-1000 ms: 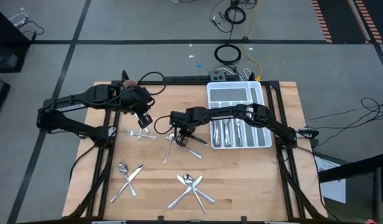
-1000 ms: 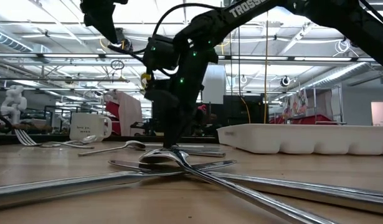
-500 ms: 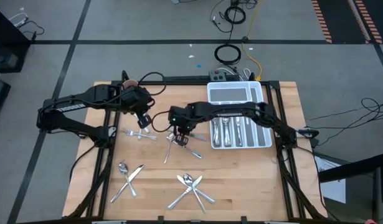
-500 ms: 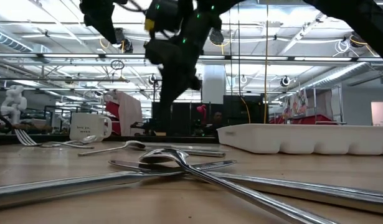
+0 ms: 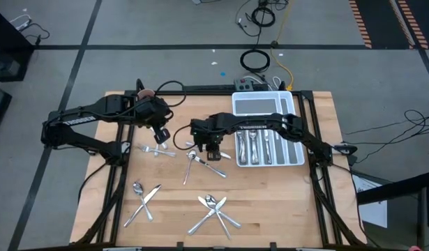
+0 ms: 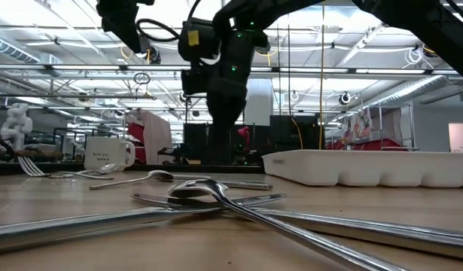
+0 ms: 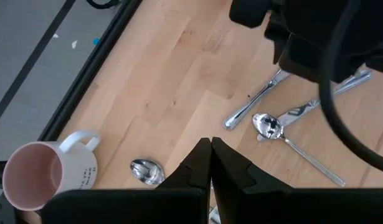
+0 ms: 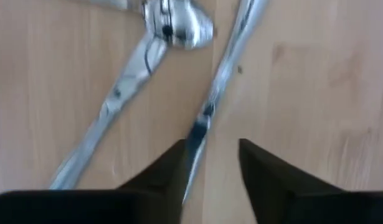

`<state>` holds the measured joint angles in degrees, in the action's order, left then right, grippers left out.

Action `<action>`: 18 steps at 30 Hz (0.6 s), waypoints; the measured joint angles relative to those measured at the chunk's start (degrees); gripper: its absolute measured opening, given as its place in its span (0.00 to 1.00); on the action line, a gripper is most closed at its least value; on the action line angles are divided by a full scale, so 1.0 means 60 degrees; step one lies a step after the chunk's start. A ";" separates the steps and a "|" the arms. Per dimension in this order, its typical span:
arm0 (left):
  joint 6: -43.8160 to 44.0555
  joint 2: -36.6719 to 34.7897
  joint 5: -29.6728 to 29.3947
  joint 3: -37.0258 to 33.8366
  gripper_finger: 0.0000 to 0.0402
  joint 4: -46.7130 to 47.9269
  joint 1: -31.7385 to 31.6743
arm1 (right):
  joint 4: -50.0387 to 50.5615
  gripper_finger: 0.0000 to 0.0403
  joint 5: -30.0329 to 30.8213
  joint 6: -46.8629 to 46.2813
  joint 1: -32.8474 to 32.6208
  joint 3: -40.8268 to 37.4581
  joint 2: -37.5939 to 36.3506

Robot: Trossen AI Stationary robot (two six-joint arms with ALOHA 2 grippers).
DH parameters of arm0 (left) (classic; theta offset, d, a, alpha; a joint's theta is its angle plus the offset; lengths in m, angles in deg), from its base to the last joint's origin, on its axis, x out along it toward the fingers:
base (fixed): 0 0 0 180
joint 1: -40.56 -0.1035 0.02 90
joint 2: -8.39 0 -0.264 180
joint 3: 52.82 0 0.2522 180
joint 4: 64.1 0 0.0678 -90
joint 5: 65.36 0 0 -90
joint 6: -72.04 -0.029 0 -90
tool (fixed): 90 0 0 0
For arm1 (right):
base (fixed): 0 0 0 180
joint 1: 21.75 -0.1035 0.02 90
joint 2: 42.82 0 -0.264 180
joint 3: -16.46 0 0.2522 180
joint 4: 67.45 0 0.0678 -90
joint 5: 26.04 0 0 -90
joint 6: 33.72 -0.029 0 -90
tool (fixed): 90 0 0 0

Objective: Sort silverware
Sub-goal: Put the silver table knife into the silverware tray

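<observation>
We take the white tray (image 5: 294,132) as our landmark, at the table's far right side, with several pieces of silverware (image 5: 259,148) already lying in its compartments. Just left of the tray, our right gripper (image 5: 213,148) hangs above a small crossed cluster of a spoon and other pieces (image 5: 202,163), its fingers (image 8: 163,174) parted with nothing between them, a slim handle (image 8: 223,68) lying on the wood below them. Farther left of the tray, our left gripper (image 5: 160,136) hovers with its fingers (image 7: 207,163) pressed together and empty, above a fork (image 5: 155,150). Two more crossed groups (image 5: 214,209) lie toward the table's near edge, well apart from the tray. A white mug (image 7: 48,175) stands at the far-left corner.
</observation>
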<state>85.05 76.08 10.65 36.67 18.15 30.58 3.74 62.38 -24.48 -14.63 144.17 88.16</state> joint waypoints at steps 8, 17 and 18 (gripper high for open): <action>0.0004 0.0000 -0.0012 -0.0001 0.03 0.0007 -0.0003 | -0.1386 0.56 0.0049 -0.0263 0.0132 0.0008 0.0650; -0.0010 0.0001 -0.0038 -0.0001 0.03 0.0010 -0.0003 | -0.1595 0.53 -0.0046 -0.0734 0.0279 0.0019 0.1222; -0.0011 -0.0002 -0.0048 0.0001 0.03 0.0009 -0.0003 | -0.1620 0.53 -0.0063 -0.0758 0.0279 0.0041 0.1267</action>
<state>84.99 76.07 10.36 36.68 18.20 30.56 -5.98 62.01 -29.03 -12.95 144.41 95.77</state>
